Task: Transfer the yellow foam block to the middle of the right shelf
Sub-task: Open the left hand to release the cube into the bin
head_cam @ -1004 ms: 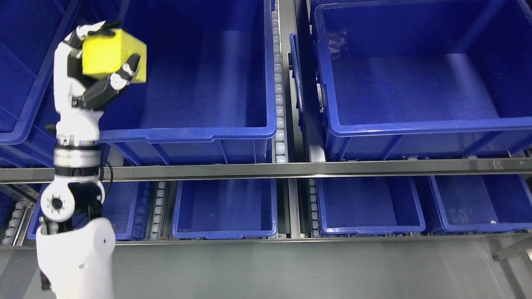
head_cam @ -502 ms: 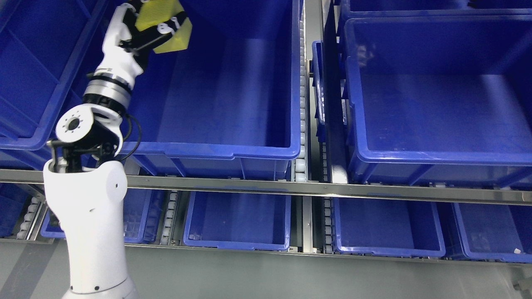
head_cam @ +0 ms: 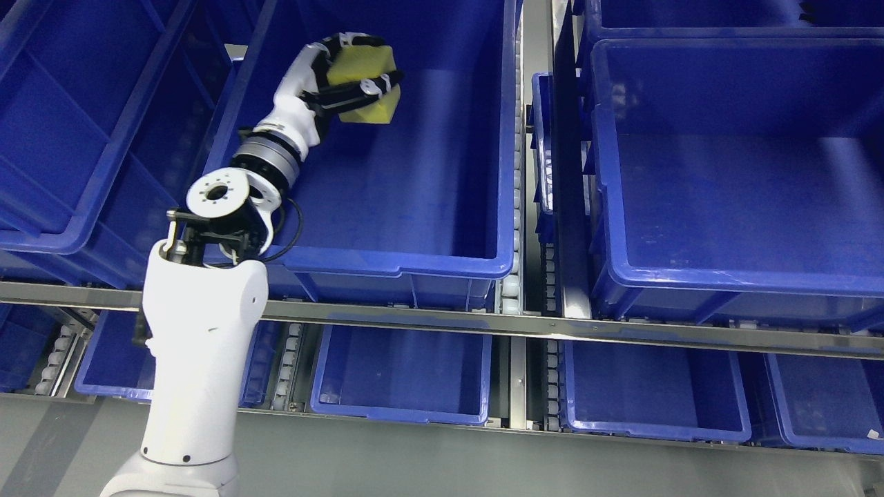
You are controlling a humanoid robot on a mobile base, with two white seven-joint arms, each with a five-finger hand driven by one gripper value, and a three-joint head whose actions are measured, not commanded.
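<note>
no readable text, labels or numbers anywhere

A metal shelf rack [head_cam: 525,326] carries blue bins on roller tracks [head_cam: 512,228]. On the upper level, a large bin [head_cam: 387,259] sits left of the centre divider and another large bin [head_cam: 725,283] right of it. The lower level holds smaller bins [head_cam: 400,414], side by side.

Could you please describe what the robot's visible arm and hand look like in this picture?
The left arm has a smooth white shell with a few small dark dots near its base. Above it sits a black bracket with a white disc joint ringed with small holes, thin black cables looping beside it, then a silver and black wrist ring. The left hand has a white back and black fingers with white segments.
</note>
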